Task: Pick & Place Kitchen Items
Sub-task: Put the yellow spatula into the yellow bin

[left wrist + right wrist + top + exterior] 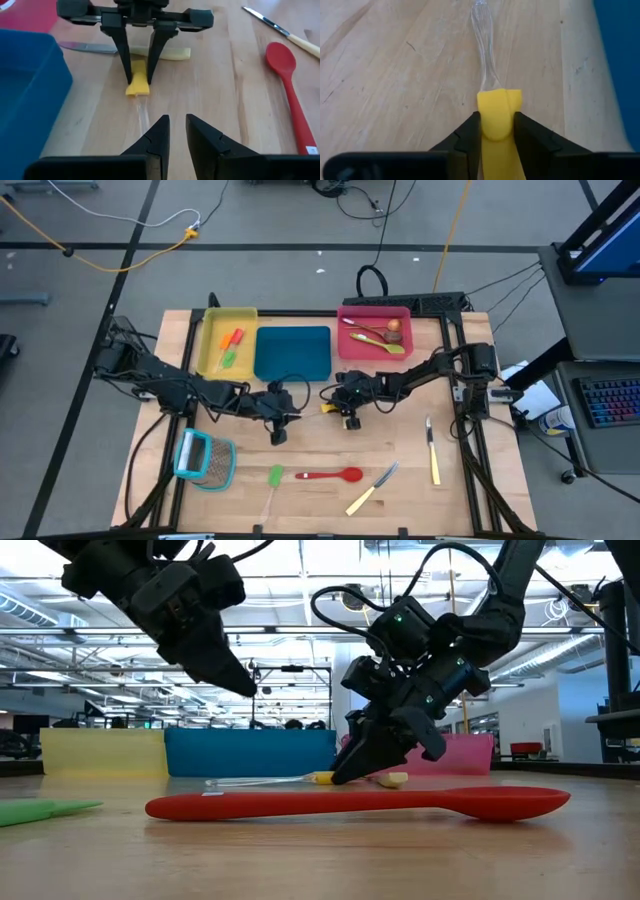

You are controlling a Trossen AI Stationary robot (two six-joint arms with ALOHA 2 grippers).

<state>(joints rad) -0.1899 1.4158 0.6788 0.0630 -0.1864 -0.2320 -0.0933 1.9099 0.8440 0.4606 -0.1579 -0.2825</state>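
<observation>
From above, the right claw [350, 417] is down on the bench [310, 500] near its middle, at about six o'clock from the red tray [344, 346], with a scrap of yellow at its tips. The left claw [278, 432] hangs just at its nine o'clock, empty. Both arms are crowded there, so a lift swung towards nine o'clock could knock one against the other.

At bench level, the right claw points steeply down onto the yellow spatula [322, 778], which lies flat behind the red spoon [360, 805]. The spoon lies close in front, so a dragged spatula could nudge it.

In the left wrist view, the left claw's fingers [159, 136] stand slightly apart, holding nothing. Ahead, the right claw's jaws straddle the spatula's yellow blade, with a cream-handled knife [131, 49] just behind it (close enough to be bumped).

In the right wrist view, the right claw [496, 129] is closed on the yellow blade, its clear handle [485, 45] running away along the wood. The grip sits at one end, so the long handle may droop or twist the blade out on lifting.
</observation>
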